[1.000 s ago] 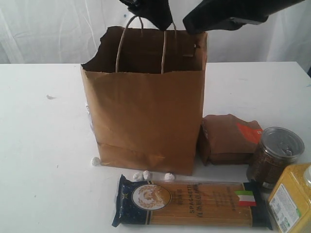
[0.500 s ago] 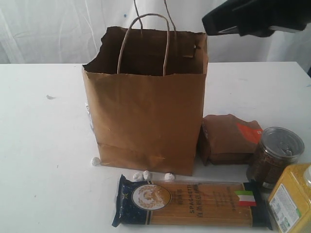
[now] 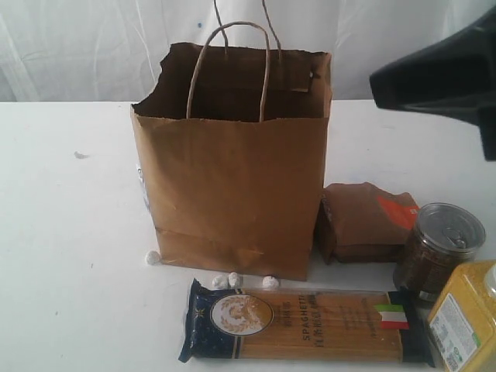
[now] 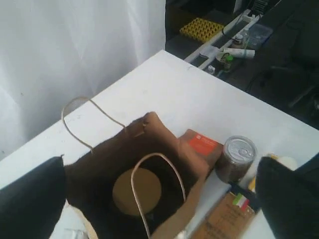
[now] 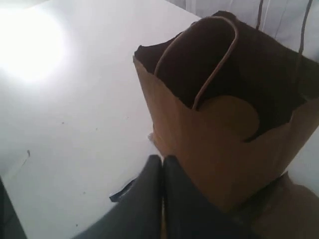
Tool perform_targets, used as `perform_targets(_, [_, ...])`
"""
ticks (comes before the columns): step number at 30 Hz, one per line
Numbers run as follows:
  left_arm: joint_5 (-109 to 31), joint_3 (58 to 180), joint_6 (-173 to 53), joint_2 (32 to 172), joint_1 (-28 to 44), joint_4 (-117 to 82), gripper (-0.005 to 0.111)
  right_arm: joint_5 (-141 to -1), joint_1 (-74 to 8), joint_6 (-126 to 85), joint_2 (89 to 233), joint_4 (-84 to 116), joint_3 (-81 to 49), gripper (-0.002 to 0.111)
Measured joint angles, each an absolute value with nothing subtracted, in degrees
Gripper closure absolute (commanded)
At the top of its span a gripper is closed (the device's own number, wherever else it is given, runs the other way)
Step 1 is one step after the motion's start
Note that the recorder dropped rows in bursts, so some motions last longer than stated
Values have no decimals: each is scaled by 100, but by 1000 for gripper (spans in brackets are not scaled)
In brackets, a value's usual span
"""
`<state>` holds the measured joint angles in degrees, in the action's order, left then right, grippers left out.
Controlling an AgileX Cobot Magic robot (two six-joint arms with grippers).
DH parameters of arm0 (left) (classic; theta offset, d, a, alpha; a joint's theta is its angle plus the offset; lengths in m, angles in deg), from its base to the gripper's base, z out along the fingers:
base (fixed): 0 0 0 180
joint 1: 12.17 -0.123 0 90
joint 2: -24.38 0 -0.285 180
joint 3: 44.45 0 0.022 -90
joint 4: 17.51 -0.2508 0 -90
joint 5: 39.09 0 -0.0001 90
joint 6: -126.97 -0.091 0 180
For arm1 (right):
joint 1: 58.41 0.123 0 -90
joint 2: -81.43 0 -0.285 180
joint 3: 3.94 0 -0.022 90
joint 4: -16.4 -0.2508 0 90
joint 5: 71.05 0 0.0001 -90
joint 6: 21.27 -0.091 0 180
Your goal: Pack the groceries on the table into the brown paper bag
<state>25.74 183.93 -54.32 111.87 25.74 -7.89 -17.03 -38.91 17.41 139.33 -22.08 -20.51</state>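
One bag (image 3: 232,186), a jar (image 4: 148,191) showing only its lid inside; outside, one pasta pack (image 3: 310,325), pouch (image 3: 360,221), second jar (image 3: 438,248), cut-off bottle (image 3: 465,318). My left claw (image 4: 159,189) gapes wide, empty; right claw (image 5: 161,164) closed.

White draped curtain (image 3: 77,46) behind; dark cluttered bench (image 4: 239,40) with yellow rack (image 4: 202,30) beyond

The exterior camera sits low and close at the near side of the table (image 3: 70,232), facing straight across at the front of the brown paper bag (image 3: 232,194). The left wrist camera hangs high over the bag, looking steeply down into its mouth (the tan-lidded clear jar (image 4: 135,190) shows inside). The right wrist camera is closer, angled down at the bag's rim. All three share the bag. The exterior and left wrist views also share the small orange-labelled brown pouch (image 3: 364,221) and silver-lidded jar (image 3: 438,248).
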Motion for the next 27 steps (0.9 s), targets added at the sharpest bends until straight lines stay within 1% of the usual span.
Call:
perform_targets(3, [2574, 17632, -5303, 10748, 2574, -575, 32, -1635, -3891, 1680, 13751, -2208, -2300, 108])
perform_targets(4, [2574, 17398, -5303, 10620, 2574, -464, 41, -1590, -3891, 1651, 13686, -2208, -2386, 108])
perform_targets(7, [2574, 16564, -5271, 10161, 2574, -1, 63, -1547, -3891, 1626, 13480, -2208, -2648, 108])
perform_targets(10, [2574, 15698, -5226, 9748, 2574, 367, 79, -1630, -3891, 1626, 13197, -2208, -2991, 108])
perform_targets(13, [2574, 14918, -5202, 9443, 2574, 562, 88, -1737, -3891, 1626, 12881, -2208, -3401, 108])
perform_targets(15, [2574, 14498, -5202, 9296, 2574, 741, 91, -1776, -3891, 1626, 12729, -2208, -3618, 108])
perform_targets(23, [2574, 13206, -5225, 9130, 2574, 1813, 92, -1784, -3891, 1580, 12168, -2208, -4491, 108])
perform_targets(26, [2574, 12939, -5202, 9130, 2574, 1626, 107, -1784, -3891, 1489, 12041, -2208, -4618, 108])
perform_targets(27, [2574, 12828, -5228, 9130, 2574, 1458, 107, -1784, -3891, 1489, 12014, -2208, -4641, 108])
